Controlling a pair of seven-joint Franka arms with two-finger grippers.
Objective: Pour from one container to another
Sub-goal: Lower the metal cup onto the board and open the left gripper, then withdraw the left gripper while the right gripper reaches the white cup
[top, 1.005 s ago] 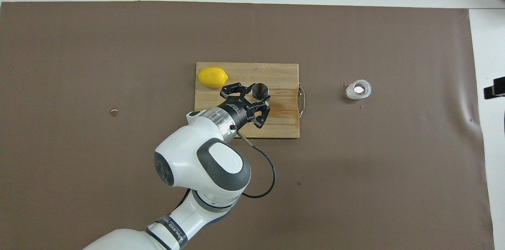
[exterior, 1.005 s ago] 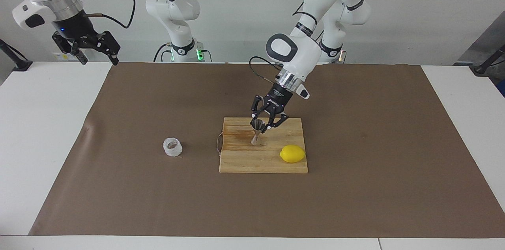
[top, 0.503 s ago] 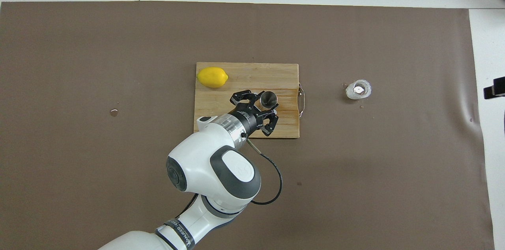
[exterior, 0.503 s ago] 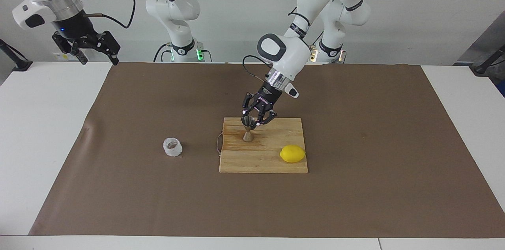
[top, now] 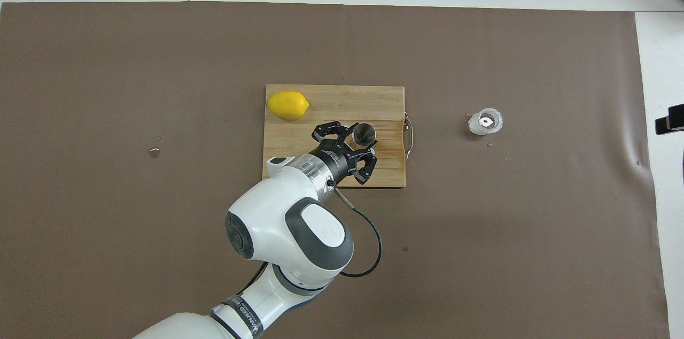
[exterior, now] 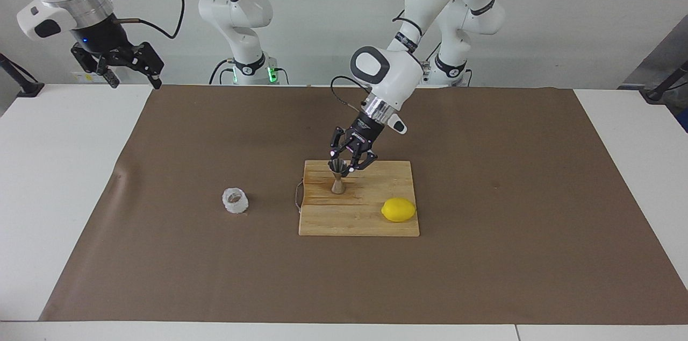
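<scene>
- Left gripper (exterior: 342, 169) of mine is clamped on the upper cone of the steel jigger (exterior: 338, 179), which stands upright on the cutting board (exterior: 371, 220), close to the handle edge toward the right arm's end.
- Right gripper (exterior: 131, 69) just waits up in the air at its own end, over the white table (exterior: 59, 179), jaws spread wide, holding nothing.
- Faceted glass cup (exterior: 235, 200) sits on the brown mat (exterior: 510, 212), well apart from my left gripper, toward the right arm's end.
- Lemon (exterior: 398, 210) is on the board's corner, farther from the robots than the jigger.
- Overhead view looks straight into the jigger's mouth and shows a white patch inside the cup; the facing view gives the hourglass profile instead.
- Some writing on the arm band, can't read it.
- Plenty of bare mat between board and cup.
</scene>
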